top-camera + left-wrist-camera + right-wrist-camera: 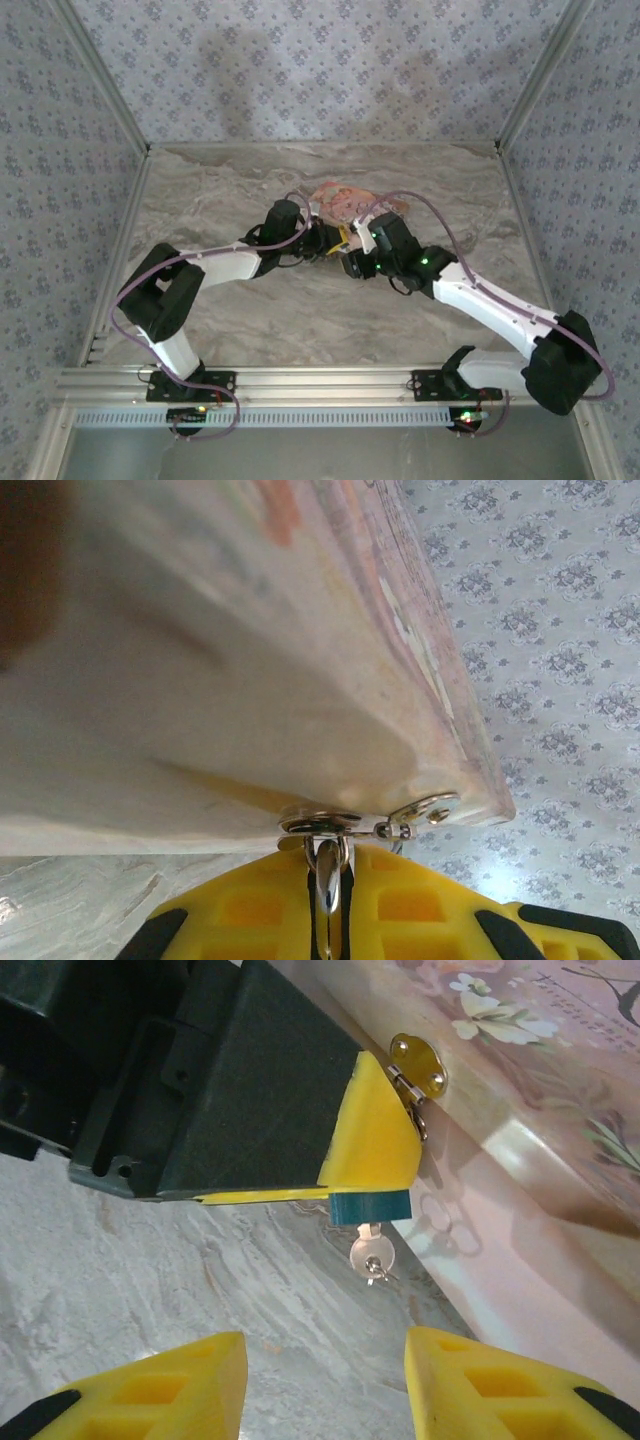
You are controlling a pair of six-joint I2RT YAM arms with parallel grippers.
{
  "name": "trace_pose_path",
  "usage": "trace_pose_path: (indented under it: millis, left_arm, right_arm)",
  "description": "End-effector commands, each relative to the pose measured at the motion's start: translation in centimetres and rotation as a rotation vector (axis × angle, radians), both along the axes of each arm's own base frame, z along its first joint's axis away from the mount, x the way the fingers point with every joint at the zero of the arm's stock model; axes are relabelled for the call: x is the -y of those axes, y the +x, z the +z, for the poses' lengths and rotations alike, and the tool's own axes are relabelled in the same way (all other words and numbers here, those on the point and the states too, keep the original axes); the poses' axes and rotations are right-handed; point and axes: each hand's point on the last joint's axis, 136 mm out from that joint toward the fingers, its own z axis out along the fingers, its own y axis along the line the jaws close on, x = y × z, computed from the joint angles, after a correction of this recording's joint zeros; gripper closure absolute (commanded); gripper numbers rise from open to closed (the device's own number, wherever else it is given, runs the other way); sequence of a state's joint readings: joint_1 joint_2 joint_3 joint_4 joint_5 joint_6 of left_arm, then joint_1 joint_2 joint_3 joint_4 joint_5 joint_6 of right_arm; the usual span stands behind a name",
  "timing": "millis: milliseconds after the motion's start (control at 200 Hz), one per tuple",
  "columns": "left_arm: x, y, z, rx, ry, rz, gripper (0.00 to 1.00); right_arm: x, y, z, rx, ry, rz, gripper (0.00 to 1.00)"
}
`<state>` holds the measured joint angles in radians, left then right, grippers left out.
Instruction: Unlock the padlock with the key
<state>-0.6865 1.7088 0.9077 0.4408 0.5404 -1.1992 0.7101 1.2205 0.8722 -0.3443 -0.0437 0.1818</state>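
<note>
**Padlock clamped under the box hasp, key in its slot**

At the left of the top view the left arm is bent inward over the marble counter; the left jaws are pressed together on the padlock, and in the left wrist view a silver part of the lock is seen pinched between the yellow left fingers; the padlock is found near the middle of the counter, just under the metal hasp at the lower edge of the pink box, which is printed with flowers; in the right wrist view the blue body of the lock is shown below one yellow finger of the left arm; the key, small and pale, is set into the underside of that blue body and is seen hanging from it above the grey counter; whether it is turned cannot be told; at the right the right arm is stretched in from the other side; the right jaws are held apart, with nothing between them; the yellow right fingers are placed near the key, but it is touched by neither.
</note>
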Motion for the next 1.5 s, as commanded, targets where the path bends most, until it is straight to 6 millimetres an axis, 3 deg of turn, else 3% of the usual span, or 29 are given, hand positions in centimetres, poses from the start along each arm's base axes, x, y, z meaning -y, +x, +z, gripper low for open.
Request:
trace_pose_path:
  millis: [0, 665, 939, 984, 1129, 1299, 1344, 1424, 1494]
  left_arm:
    - [0.8, -0.2, 3.4, 0.018, -0.078, -0.045, 0.97]
    - [0.8, 0.1, 4.0, 0.003, -0.093, -0.055, 0.97]
    - [0.7, 0.1, 4.1, -0.002, -0.098, -0.060, 0.97]
    - [0.7, 0.1, 4.0, -0.001, -0.098, -0.061, 0.97]
    - [0.6, 0.1, 3.9, -0.002, -0.097, -0.060, 0.97]
    - [0.3, 0.0, 3.4, -0.006, -0.090, -0.058, 0.95]
    - [0.3, -0.1, 3.2, -0.008, -0.084, -0.057, 0.95]
    - [0.0, -0.2, 2.5, -0.016, -0.070, -0.055, 0.94]
    - [-0.3, -0.4, 1.7, -0.021, -0.051, -0.049, 0.94]
  right_arm:
    - [-0.3, 1.4, 1.0, 0.076, -0.051, 0.006, 0.50]
    - [-0.9, 3.6, -0.7, 0.098, -0.183, -0.002, 0.53]
    - [-1.1, 4.5, -1.0, 0.106, -0.210, -0.013, 0.60]
    - [-1.1, 4.5, -1.2, 0.100, -0.213, -0.013, 0.66]
    - [-1.4, 4.3, -1.3, 0.075, -0.181, 0.004, 1.00]
    - [-1.8, 4.0, -1.6, 0.040, -0.132, 0.025, 1.00]
    - [-1.9, 3.8, -1.7, 0.032, -0.125, 0.029, 0.93]
    - [-1.9, 3.4, -1.9, 0.014, -0.097, 0.041, 0.91]
    - [-1.7, 3.1, -2.1, -0.003, -0.080, 0.031, 0.78]
